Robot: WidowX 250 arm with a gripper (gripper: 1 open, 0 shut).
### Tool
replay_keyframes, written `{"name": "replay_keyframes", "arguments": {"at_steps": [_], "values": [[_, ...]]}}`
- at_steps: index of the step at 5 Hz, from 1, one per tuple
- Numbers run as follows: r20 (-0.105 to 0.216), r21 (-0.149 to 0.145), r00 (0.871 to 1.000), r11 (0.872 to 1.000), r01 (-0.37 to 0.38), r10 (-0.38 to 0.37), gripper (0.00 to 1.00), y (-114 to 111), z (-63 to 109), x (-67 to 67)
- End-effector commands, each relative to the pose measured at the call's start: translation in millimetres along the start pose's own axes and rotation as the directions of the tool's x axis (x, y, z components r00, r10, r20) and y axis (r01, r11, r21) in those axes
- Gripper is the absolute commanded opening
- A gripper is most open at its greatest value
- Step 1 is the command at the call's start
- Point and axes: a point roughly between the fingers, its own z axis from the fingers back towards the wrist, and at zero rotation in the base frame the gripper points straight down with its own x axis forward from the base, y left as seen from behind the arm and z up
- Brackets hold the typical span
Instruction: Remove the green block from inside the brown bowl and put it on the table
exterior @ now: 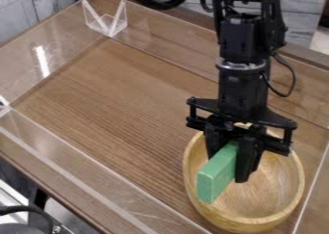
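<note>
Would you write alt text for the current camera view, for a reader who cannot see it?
A black robot arm's pincer grips a green block, tilted, over a round tan bowl. The bowl sits on a brown wooden table with clear low walls.
</note>
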Motion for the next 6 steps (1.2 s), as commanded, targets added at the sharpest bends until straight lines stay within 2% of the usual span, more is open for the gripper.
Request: {"name": "replay_keyframes", "arguments": {"at_steps": [1, 4, 6], "values": [[0.058, -0.018, 0.998, 1.0, 0.014, -0.013, 0.0, -1.5, 10.8, 4.7], [0.072, -0.038, 0.997, 0.999, 0.024, -0.022, 0.0, 2.1, 6.5, 9.2], [0.096, -0.059, 0.995, 0.998, 0.005, 0.001, 0.0, 16.5, 24.6, 3.3]]}}
